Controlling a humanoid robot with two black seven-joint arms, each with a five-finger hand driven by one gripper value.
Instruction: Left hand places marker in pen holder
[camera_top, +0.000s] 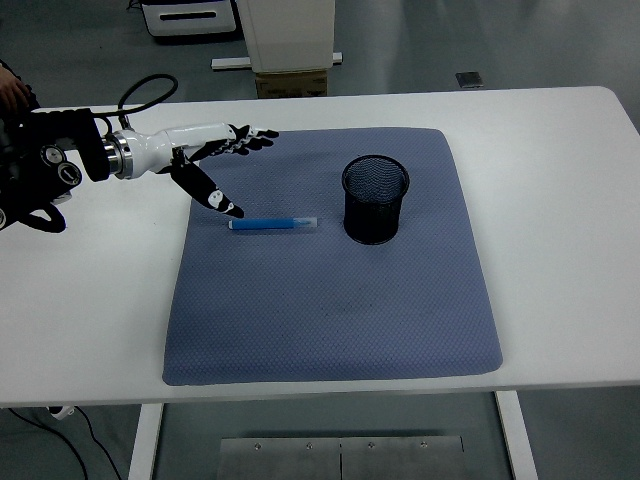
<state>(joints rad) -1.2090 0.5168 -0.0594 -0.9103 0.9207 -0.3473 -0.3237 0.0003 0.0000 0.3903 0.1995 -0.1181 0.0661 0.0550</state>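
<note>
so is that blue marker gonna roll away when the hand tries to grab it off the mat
The marker looks round and slim, so a sideways nudge could roll it, though the textured grey mat probably damps that. It looks rigid and light. Lying flat, it leaves little room under it for the open left hand's fingers.
</note>
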